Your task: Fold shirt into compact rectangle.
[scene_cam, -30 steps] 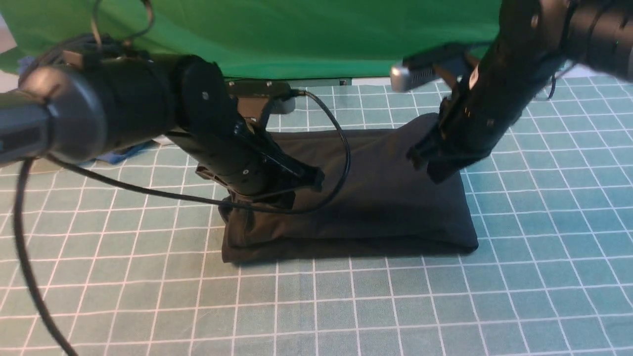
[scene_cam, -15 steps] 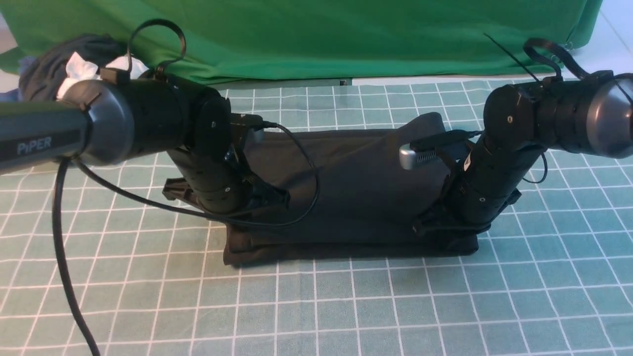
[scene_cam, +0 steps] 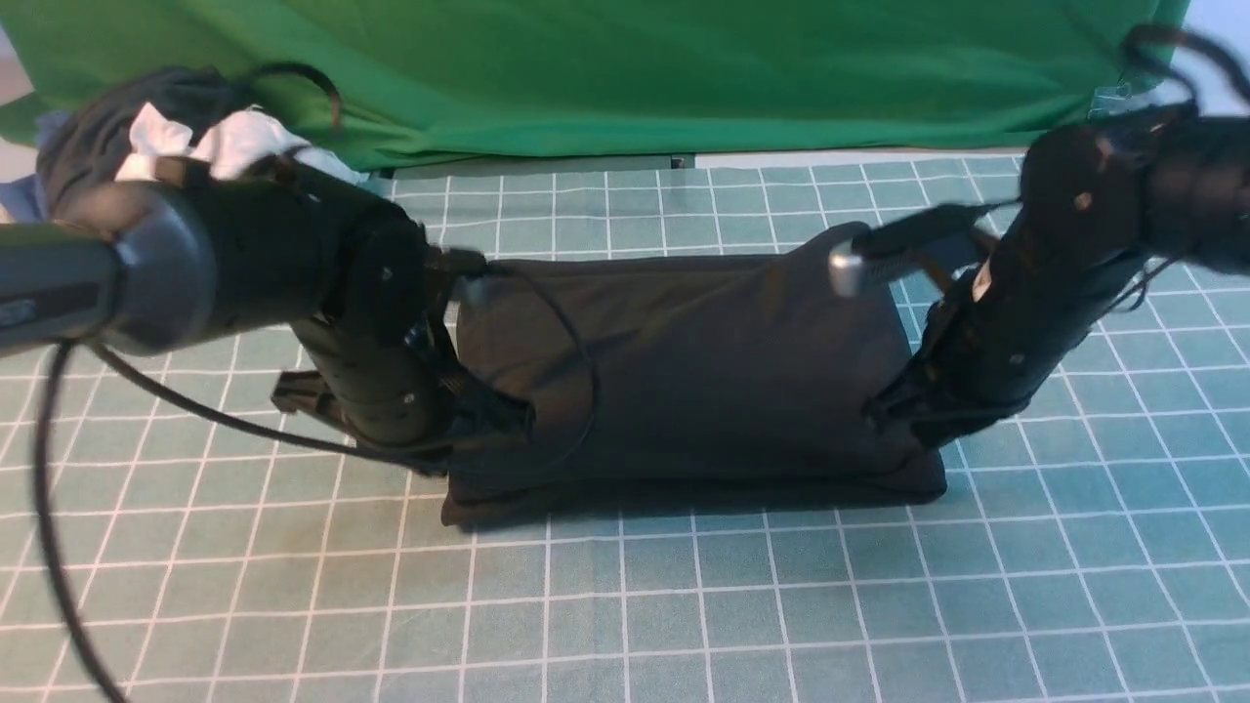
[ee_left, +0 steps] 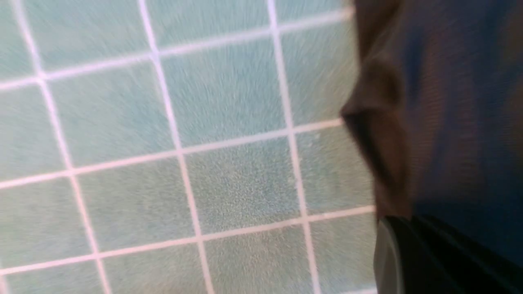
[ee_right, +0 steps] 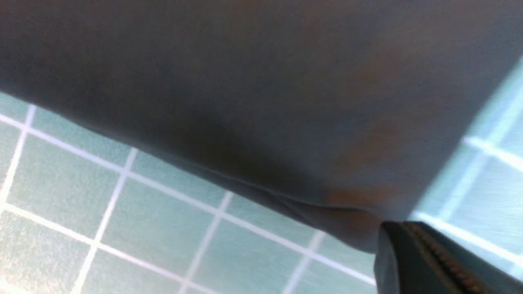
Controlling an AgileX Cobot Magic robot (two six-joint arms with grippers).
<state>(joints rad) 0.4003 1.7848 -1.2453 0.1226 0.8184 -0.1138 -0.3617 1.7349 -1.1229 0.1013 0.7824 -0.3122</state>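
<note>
The black shirt [scene_cam: 684,361] lies folded into a rectangle in the middle of the grid mat, one corner sticking up at its back right. My left gripper [scene_cam: 503,420] is shut, its tip down on the shirt's near left edge. The left wrist view shows the shirt [ee_left: 441,102] beside a dark fingertip [ee_left: 408,253], blurred. My right gripper [scene_cam: 894,415] is shut, its tip just above the near right corner. There the shirt [ee_right: 261,81] fills the right wrist view above the right gripper [ee_right: 392,234]. No cloth shows between either pair of jaws.
A heap of dark, white and blue garments [scene_cam: 146,137] sits at the back left behind my left arm. A green backdrop [scene_cam: 625,68] closes off the far side. The teal grid mat [scene_cam: 684,605] stretches in front of the shirt.
Both arms dropped from above the shirt onto it, then slid apart, the left toward the left edge and the right toward the right edge. The shirt stayed folded.
</note>
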